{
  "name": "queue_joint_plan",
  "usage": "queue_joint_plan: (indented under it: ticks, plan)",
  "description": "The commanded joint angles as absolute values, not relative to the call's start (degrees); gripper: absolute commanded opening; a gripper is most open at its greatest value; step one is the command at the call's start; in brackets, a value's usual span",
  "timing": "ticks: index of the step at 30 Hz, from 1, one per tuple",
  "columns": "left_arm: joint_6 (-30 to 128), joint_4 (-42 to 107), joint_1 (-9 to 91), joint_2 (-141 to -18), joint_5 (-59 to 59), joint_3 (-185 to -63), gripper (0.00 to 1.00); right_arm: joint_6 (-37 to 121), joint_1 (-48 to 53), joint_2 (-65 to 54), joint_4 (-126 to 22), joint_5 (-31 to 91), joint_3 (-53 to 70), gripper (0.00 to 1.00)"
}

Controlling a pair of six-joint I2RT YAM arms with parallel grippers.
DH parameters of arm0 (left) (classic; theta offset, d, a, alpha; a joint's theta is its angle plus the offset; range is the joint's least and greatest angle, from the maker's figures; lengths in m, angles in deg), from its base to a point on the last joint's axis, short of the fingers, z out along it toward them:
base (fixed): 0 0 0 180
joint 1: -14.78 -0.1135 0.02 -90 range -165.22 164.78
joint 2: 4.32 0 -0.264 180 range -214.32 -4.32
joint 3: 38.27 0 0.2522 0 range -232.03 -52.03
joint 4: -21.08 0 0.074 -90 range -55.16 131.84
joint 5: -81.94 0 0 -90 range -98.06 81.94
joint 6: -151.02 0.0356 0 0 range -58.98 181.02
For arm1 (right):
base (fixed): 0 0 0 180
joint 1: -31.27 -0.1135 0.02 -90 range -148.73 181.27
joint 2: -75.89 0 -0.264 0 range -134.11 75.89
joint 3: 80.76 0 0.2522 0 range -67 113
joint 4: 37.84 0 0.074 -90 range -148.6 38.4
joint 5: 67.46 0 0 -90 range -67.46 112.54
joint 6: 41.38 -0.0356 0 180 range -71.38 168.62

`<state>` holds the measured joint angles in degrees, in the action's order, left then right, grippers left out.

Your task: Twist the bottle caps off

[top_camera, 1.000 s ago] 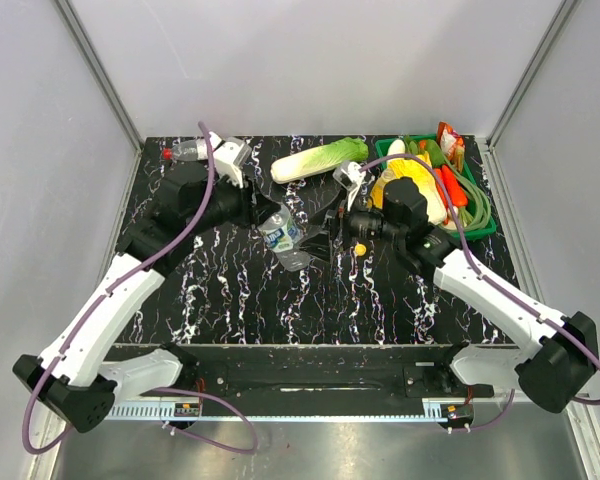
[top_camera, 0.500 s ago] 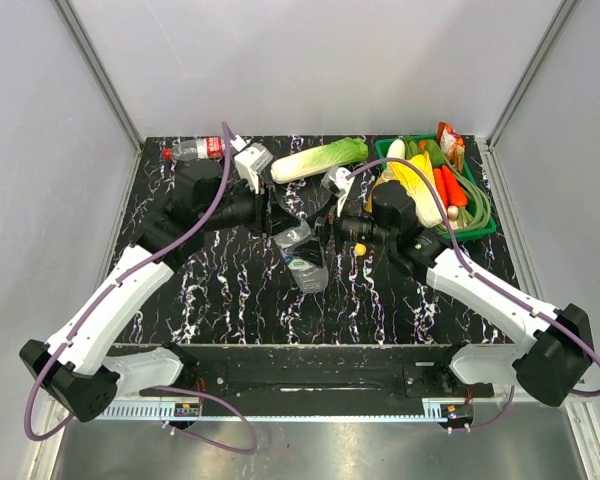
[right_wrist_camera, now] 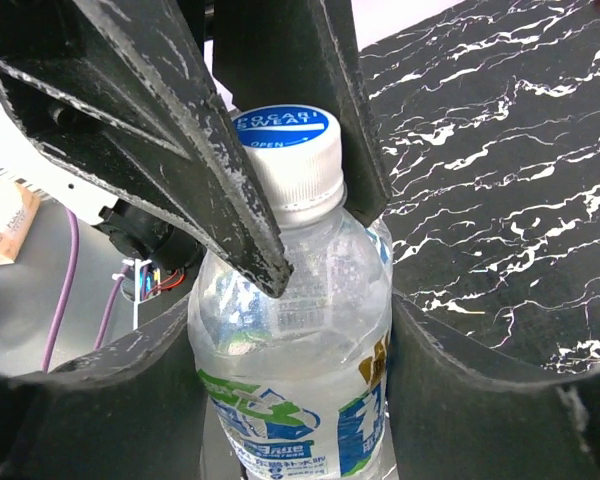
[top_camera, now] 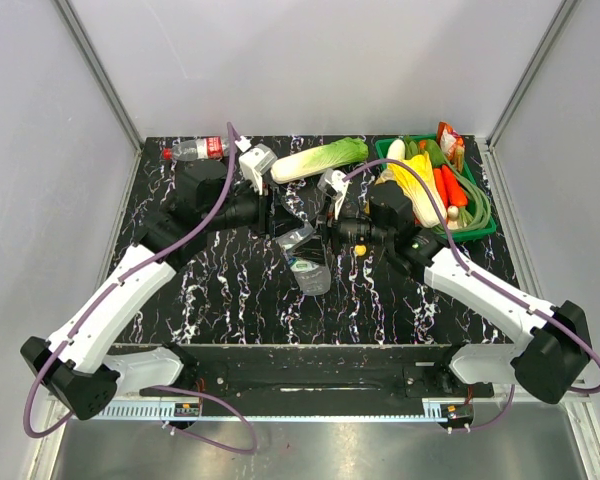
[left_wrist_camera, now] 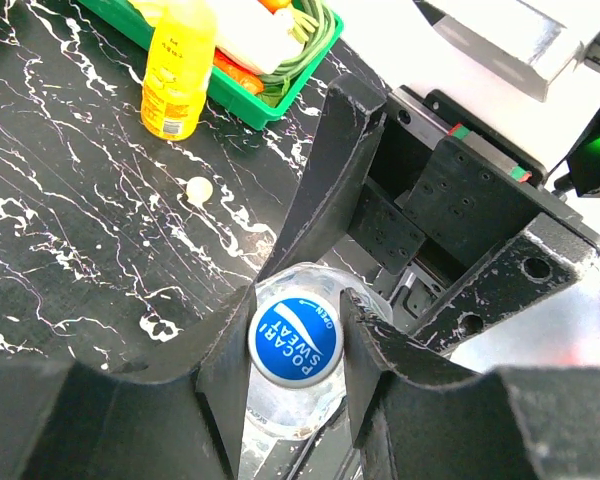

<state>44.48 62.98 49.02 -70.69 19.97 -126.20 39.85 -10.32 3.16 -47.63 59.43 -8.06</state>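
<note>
- Only the overhead view took in the whole black marbled tabletop (top_camera: 230, 295). A clear bottle with a red cap (top_camera: 195, 150) lay at the upper left of that frame. A pale green cabbage (top_camera: 320, 158) lay at upper centre, and a green basket (top_camera: 486, 226) of vegetables sat at the upper right.
- In that same view, the clear plastic bottle with a blue-and-white label (top_camera: 308, 268) was at the centre of the frame, tilted, with its top end between the two claws.
- A small yellow cap (top_camera: 360, 248) lay loose on the tabletop just right of the claws.
- Only the left wrist view showed the yellow orange-juice bottle (left_wrist_camera: 178, 65), at its upper left, just beside the basket's rim.
- That view also looked straight onto the white screw cap with a blue printed top (left_wrist_camera: 297, 340).
- The left claw (left_wrist_camera: 297, 298) was narrow. It was clamped at the cap and neck, with one finger on each side.
- The right wrist view alone showed the cap from the side, seated on the bottle's neck, with the label lower in the frame.
- The right claw (right_wrist_camera: 292, 320) stood about half open, its fingers (right_wrist_camera: 100, 400) flanking the bottle's body. They lay against its outline, but I cannot tell whether they pressed it.
</note>
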Motion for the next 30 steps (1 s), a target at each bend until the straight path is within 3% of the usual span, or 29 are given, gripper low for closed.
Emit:
queue_joint_plan:
  ticks: [1, 5, 7, 10, 12, 20, 30]
  plan:
    - [44.23, 59.45, 49.23, -68.92, 19.19, -128.06, 0.20, 39.05, -10.74, 3.12, -44.39, 62.97, -6.09, 0.58]
    - [44.67, 59.71, 49.23, -68.31, 17.35, -127.53, 0.27, 38.34, -10.74, 2.94, -43.52, 63.06, -6.26, 0.51]
    - [45.11, 60.33, 49.15, -67.43, 15.07, -127.35, 0.44, 38.25, -10.74, 2.77, -43.25, 62.97, -6.35, 0.49]
    - [46.07, 62.08, 49.14, -65.59, 8.75, -126.92, 0.83, 37.73, -10.74, 2.68, -43.16, 61.83, -6.35, 0.48]
    - [46.86, 64.01, 49.14, -64.36, 3.31, -126.91, 0.98, 37.12, -10.74, 2.50, -42.81, 59.99, -6.53, 0.48]
    - [47.22, 69.03, 48.09, -59.17, -7.27, -124.11, 0.99, 31.58, -10.66, 0.66, -43.07, 53.58, -4.51, 0.47]
    - [43.01, 57.63, 44.58, -54.95, 14.59, -113.74, 0.99, 17.72, -4.96, -1.02, -37.73, 60.32, -1.78, 0.41]
